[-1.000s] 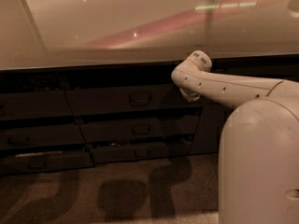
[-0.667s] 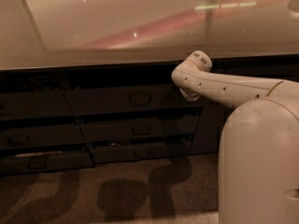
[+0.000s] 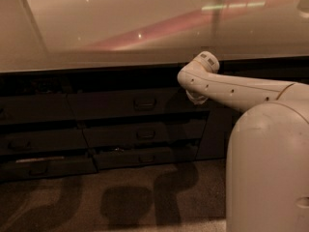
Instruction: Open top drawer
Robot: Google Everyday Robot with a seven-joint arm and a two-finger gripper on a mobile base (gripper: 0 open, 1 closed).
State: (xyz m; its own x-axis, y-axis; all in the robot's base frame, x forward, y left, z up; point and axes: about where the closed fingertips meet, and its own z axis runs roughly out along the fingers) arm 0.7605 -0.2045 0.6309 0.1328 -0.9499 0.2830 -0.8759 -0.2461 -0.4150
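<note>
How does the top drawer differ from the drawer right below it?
The top drawer has a front about as tall as that of the drawer below. The end effector sits at the top drawer's right end, above the drawer below. Both are dark, flat-fronted, with a small central handle.

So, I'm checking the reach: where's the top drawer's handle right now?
Camera view: the handle sits mid-front on the top drawer, just below the counter, left of the hand, which is by the drawer's right end.

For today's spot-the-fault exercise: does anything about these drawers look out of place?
The bottom-left drawer seems ajar, a pale strip showing along its top edge. The top drawer looks shut; the gripper sits by its right end.
</note>
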